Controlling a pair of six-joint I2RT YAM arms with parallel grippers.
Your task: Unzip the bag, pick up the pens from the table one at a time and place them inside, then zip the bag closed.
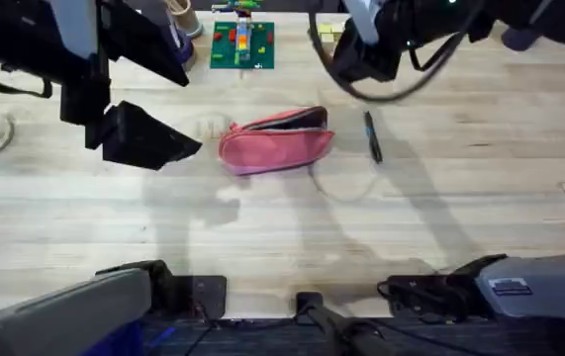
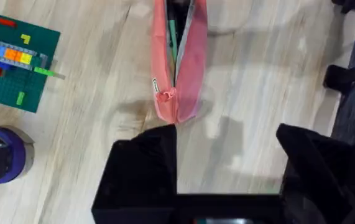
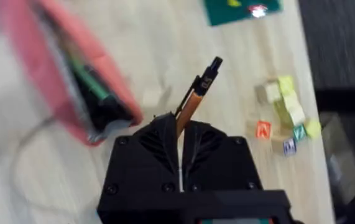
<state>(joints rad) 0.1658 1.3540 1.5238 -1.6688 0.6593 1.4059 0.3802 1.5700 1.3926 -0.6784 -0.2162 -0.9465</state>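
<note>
Pale wooden planks of the table (image 1: 292,222) carry one pink-red fabric pencil pouch (image 1: 275,141), lying unzipped at the middle. We count two pens: one black pen (image 1: 372,136) on the table just beside the pouch's right end, and one orange pen with a dark tip (image 3: 197,94) clamped between the closed fingers of the right gripper (image 3: 180,127) beyond the pouch. Our left gripper (image 2: 227,158) hangs wide open, holding nothing, near the pouch's left end. Beyond lie a green brick baseplate (image 1: 242,44), several small coloured blocks (image 3: 286,118) and one purple cup (image 2: 0,155).
</note>
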